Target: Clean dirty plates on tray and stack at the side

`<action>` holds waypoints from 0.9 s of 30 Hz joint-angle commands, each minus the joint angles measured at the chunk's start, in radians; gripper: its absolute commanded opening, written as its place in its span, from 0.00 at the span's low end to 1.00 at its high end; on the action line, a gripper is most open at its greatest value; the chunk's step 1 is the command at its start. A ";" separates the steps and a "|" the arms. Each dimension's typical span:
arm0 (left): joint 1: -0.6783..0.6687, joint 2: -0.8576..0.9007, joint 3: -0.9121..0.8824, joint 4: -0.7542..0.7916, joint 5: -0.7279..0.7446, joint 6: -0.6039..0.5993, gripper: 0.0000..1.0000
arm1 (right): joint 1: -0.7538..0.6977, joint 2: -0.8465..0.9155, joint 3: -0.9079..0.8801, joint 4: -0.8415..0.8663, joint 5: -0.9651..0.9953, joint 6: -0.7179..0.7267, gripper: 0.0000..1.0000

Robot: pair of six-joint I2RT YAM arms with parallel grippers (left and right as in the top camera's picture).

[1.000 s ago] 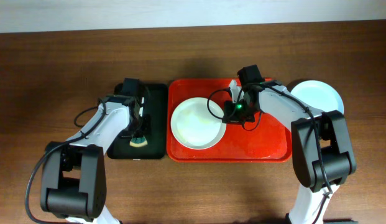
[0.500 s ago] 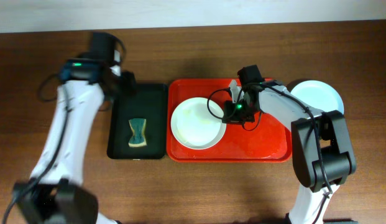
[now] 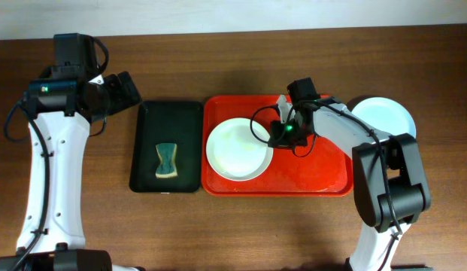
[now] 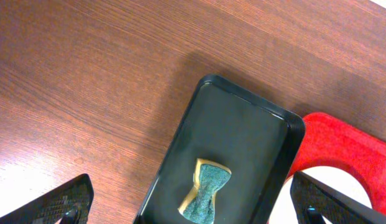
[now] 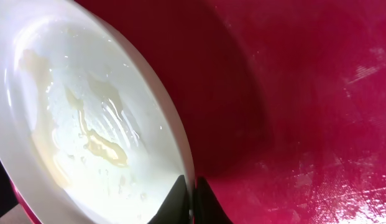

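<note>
A pale plate [image 3: 238, 149] with yellowish smears [image 5: 87, 130] lies on the left half of the red tray [image 3: 316, 169]. My right gripper [image 3: 281, 129] is shut on this plate's right rim, one finger inside and one outside [image 5: 193, 198]. A second pale plate [image 3: 383, 117] sits on the table just right of the tray. My left gripper [image 3: 125, 90] hangs open, high above the table to the upper left of the black tray [image 3: 147, 120], its fingers [image 4: 65, 205] wide apart with nothing between them.
A green and yellow sponge [image 3: 167, 160] lies in the narrow black tray [image 4: 242, 124], which stands against the red tray's [image 4: 342, 146] left side. Bare wooden table surrounds both trays. The right half of the red tray [image 5: 304, 93] looks wet.
My left gripper opened, let go of the sponge in the black tray and rose away to the upper left. The right gripper and the plate have not moved.
</note>
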 commanded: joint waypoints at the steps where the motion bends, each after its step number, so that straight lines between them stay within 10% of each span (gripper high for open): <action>1: 0.003 0.005 0.002 -0.002 -0.005 -0.014 0.99 | 0.006 0.015 -0.004 0.003 -0.010 -0.004 0.04; 27: 0.002 0.005 0.002 -0.002 -0.005 -0.014 0.99 | -0.111 -0.113 0.084 -0.190 -0.066 0.096 0.04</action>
